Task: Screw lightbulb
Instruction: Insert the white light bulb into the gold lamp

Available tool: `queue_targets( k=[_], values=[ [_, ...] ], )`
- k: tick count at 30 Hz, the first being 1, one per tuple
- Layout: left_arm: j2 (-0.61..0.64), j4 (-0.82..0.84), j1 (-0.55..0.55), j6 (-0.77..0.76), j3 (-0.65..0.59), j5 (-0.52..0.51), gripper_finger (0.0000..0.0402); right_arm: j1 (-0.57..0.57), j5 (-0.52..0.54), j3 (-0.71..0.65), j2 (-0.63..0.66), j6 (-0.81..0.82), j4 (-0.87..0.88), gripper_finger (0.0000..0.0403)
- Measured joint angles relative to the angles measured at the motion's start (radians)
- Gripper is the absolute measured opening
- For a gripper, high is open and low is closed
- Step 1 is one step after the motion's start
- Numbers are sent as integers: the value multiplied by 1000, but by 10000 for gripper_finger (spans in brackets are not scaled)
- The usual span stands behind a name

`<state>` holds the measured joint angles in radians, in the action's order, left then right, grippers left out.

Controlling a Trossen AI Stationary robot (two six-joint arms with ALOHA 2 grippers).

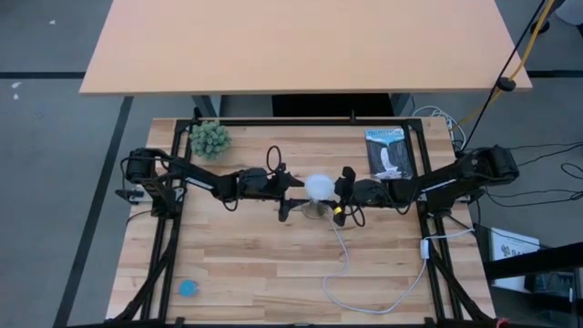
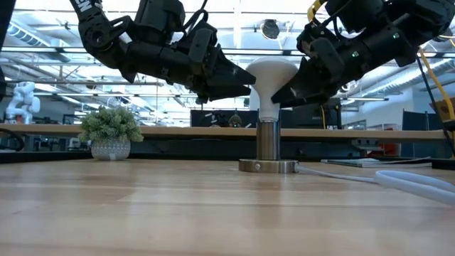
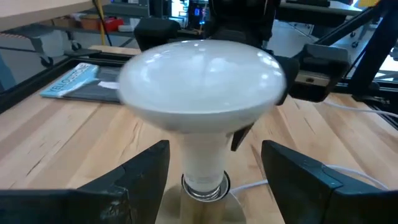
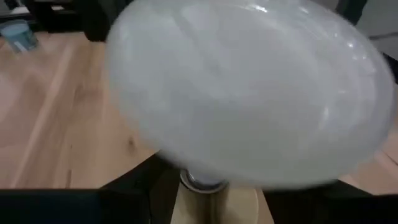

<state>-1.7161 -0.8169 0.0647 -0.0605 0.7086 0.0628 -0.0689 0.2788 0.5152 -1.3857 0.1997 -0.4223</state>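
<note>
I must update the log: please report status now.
Left gripper open beside lightbulb. Right gripper at its other side. Lightbulb upright in socket. Nothing in the way.

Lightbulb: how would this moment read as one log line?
lightbulb upright in socket | left gripper open beside bulb | right gripper open, opposite side

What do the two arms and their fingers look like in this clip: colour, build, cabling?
Both arms are matte black, made of chunky jointed segments with black cable loops along them. The left gripper and right gripper end in broad, wedge-shaped black fingers. The right arm has a yellow mark near its wrist.
</note>
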Motion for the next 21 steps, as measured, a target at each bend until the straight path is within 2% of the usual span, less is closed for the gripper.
queue_targets(
  k=[13, 21],
  values=[
    [0, 8, 0, 0, 0, 0, 259, -1, 0, 0, -2, -12, 22, 196],
    [0, 33, 0, 18, 0, 0, 259, -3, -42, 0, -2, -72, 14, 196]
  ],
)
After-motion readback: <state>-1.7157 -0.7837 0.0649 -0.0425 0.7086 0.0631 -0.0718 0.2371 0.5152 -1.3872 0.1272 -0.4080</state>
